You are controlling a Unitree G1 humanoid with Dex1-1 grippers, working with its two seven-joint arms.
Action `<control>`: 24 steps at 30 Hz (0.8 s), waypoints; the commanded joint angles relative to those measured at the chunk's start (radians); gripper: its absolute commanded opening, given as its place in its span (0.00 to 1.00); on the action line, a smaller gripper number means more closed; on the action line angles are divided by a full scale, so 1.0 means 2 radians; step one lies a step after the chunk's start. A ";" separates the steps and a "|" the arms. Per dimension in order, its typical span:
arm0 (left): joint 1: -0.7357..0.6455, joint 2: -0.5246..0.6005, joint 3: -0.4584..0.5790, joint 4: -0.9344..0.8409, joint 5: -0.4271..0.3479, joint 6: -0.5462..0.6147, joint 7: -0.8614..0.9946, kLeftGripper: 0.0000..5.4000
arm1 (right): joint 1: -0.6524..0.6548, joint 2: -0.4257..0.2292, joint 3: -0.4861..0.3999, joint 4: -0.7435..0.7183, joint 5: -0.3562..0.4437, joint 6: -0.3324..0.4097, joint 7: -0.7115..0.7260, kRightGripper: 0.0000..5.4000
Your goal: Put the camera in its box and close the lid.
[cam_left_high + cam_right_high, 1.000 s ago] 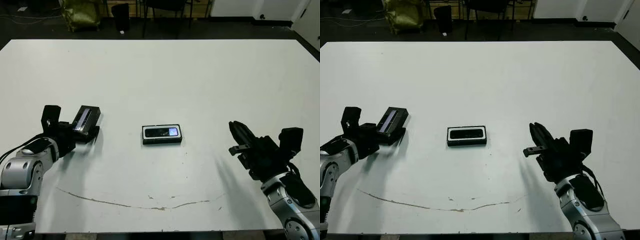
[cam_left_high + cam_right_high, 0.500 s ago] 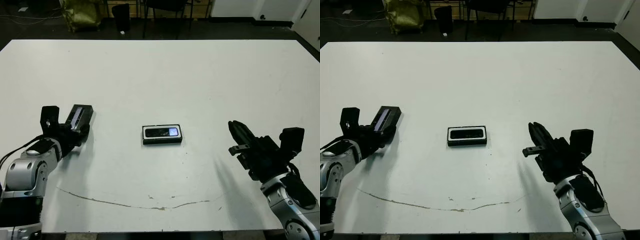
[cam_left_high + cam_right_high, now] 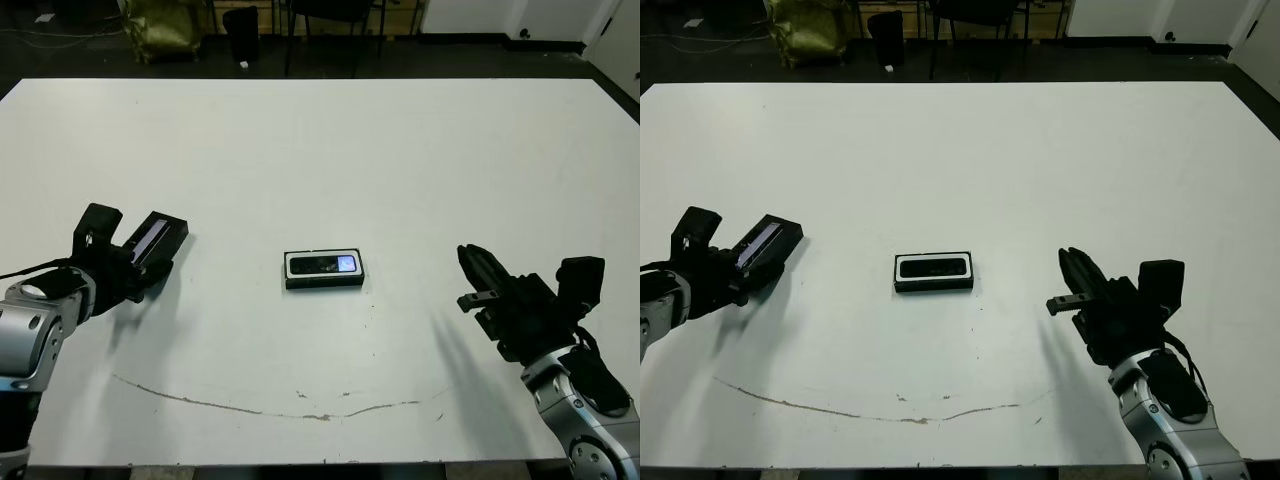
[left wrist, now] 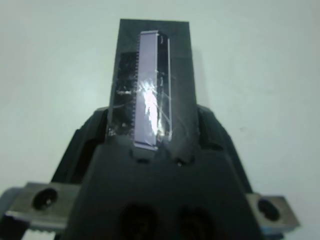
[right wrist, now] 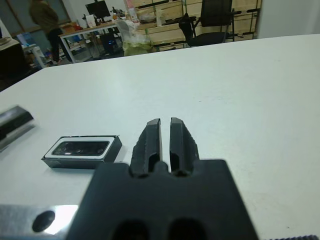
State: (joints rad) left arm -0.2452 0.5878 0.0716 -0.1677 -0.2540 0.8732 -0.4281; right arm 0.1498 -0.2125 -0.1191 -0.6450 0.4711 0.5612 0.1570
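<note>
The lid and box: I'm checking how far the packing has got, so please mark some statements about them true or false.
1. The left gripper holds the lid. True.
2. The camera lies inside the box. True.
3. The lid already covers the box. False: the box is open, the lid far to its left.
4. The right gripper grips the box. False: it is shut on nothing, well apart from the box.
</note>
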 commanded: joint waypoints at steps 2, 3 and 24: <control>-0.047 0.022 0.019 -0.038 -0.027 0.011 -0.032 0.48 | 0.004 -0.001 0.000 0.020 -0.003 -0.012 0.011 0.00; -0.059 0.026 0.020 -0.046 -0.032 0.015 -0.039 0.48 | 0.004 -0.003 0.002 0.022 -0.009 -0.013 0.010 0.00; -0.263 0.056 -0.172 0.064 -0.006 -0.130 -0.314 0.48 | -0.003 0.001 0.000 0.074 -0.006 -0.049 0.045 0.00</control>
State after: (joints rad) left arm -0.7606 0.7074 -0.2404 -0.0678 -0.2865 0.6146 -1.0386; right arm 0.1372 -0.2090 -0.1180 -0.5162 0.4599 0.4633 0.2447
